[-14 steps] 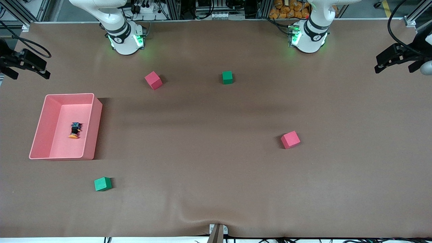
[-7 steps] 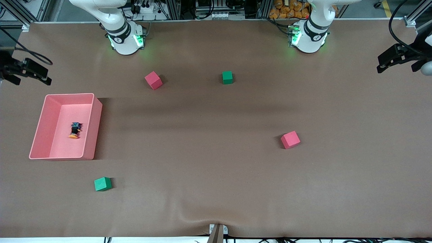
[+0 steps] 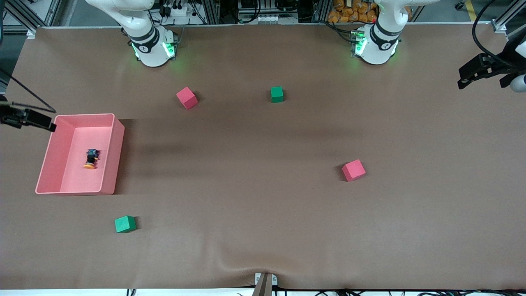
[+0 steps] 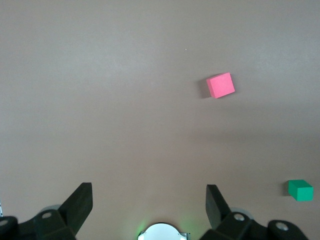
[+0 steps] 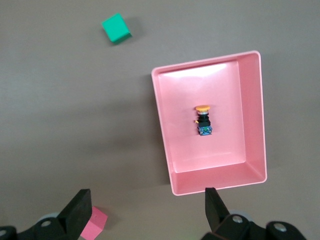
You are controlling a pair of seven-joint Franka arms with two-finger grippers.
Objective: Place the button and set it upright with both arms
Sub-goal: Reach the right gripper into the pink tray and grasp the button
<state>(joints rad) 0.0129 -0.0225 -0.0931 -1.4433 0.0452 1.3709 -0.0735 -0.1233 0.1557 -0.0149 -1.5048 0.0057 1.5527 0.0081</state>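
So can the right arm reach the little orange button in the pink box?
Probably yes. The right gripper hangs by the pink box, jaws open. The button lies on its side inside, alone, with nothing covering it.

A brown table (image 3: 263, 197) fronts metal framing (image 3: 213, 10) and cables.

Orange-capped black button (image 3: 91, 158) with bluish end; pink bin (image 3: 107, 154); brown table (image 3: 263, 213). Two red cubes (image 3: 187, 98); two green cubes (image 3: 277, 94).
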